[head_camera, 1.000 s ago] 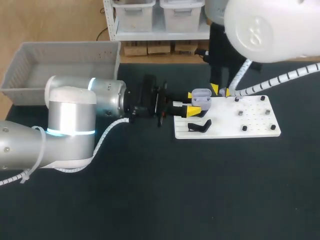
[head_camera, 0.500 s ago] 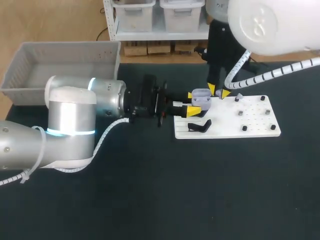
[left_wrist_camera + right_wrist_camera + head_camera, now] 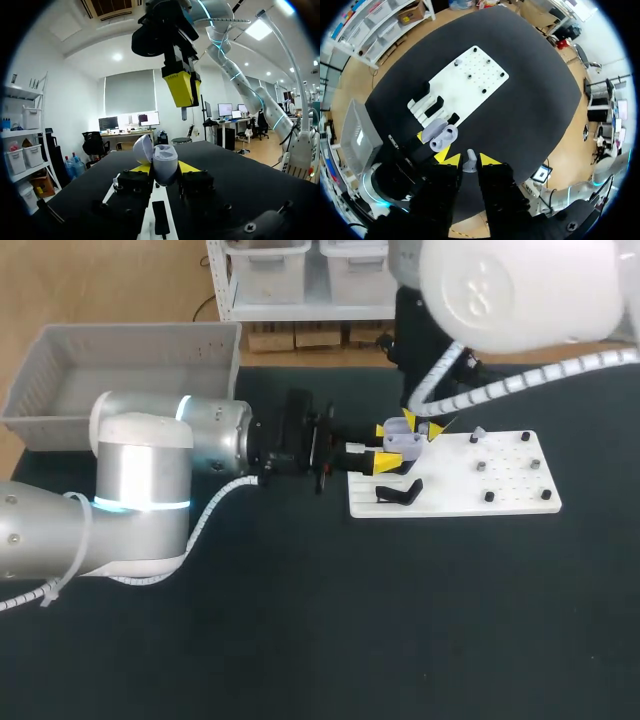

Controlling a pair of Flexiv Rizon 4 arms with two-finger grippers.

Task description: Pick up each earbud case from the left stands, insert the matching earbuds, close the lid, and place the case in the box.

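Earbud case (image 3: 164,169), smooth rounded grey, gapes in left end effector (image 3: 386,446).

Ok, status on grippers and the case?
Left gripper shut on open earbud case, at the white board's edge. Right gripper shut on earbud, above the case. Nothing between them.
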